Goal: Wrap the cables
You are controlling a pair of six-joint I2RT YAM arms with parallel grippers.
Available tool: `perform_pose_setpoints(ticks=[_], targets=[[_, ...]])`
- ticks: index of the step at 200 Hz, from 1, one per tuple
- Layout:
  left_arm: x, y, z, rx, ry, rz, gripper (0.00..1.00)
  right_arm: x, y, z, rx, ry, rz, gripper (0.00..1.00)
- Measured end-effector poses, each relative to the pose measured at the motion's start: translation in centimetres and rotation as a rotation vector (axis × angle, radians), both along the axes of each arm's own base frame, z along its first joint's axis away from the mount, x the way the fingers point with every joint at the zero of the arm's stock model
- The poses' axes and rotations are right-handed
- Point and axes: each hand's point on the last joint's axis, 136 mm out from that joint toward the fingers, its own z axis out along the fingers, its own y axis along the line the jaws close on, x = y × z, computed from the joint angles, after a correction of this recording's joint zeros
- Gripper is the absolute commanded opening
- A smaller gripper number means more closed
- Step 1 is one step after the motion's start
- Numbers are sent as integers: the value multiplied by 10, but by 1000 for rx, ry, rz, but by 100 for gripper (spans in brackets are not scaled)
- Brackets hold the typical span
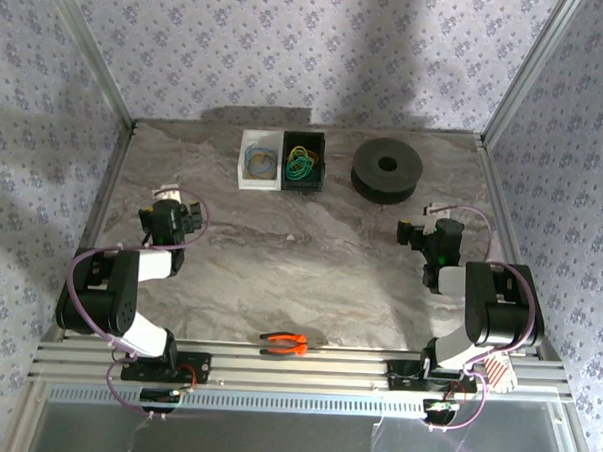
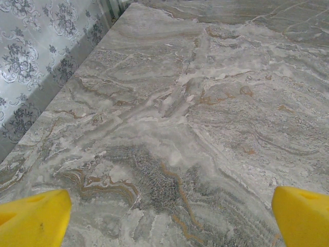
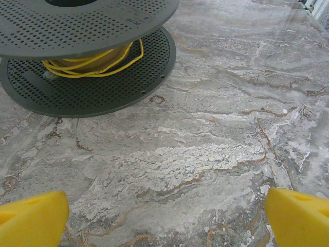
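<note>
While both arms sit folded low at the near side of the grey-brown marbled tabletop (image 1: 309, 276), the cables lie at its far edge. A bluish coil of thin wire (image 1: 259, 162) sits in a white rectangular tray (image 1: 259, 183), and bright green and yellow loops of thin wire (image 1: 302, 165) sit in the black rectangular tray (image 1: 320, 173) touching it on the right. Near the trays, further right, stands a dark grey round spool (image 1: 364, 175); the right wrist view shows its perforated flanges and a few turns of yellow cable (image 3: 90, 64) wound on its core. The right gripper (image 3: 164, 218) faces that spool from nearby, its yellow fingertips (image 3: 33, 218) spread wide over bare marble with nothing between them. The left gripper (image 2: 167, 218) is likewise released, yellow fingertips (image 2: 36, 218) far apart above the tabletop, near the floral-patterned wall (image 2: 36, 62) on the left side — well apart from the trays. Orange-handled pliers (image 1: 284, 343) lie at the near edge, between the two arm bases.
</note>
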Motion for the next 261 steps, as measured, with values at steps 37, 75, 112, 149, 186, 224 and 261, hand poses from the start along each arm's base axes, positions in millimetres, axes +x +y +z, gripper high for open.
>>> perform_pose_setpoints(ticks=[37,75,112,149,186,224,261], targets=[[0,0,0,0,0,0,100,0,0,0,0,0,0,100],[2,0,-4,-1,54,2,100,0,0,0,1,0,1,100],[52,-1,39,-28,137,30,100,3,-3,27,18,20,-21,100],[35,-23,54,-106,224,-6,100,8,-10,96,182,-102,-29,100],[-1,-42,45,-172,365,-44,100,16,-10,94,488,-77,-9,99],[-21,-58,54,-209,409,-80,100,46,6,68,780,-3,18,91],[-30,-70,50,-226,447,-111,100,75,14,51,909,26,15,84]])
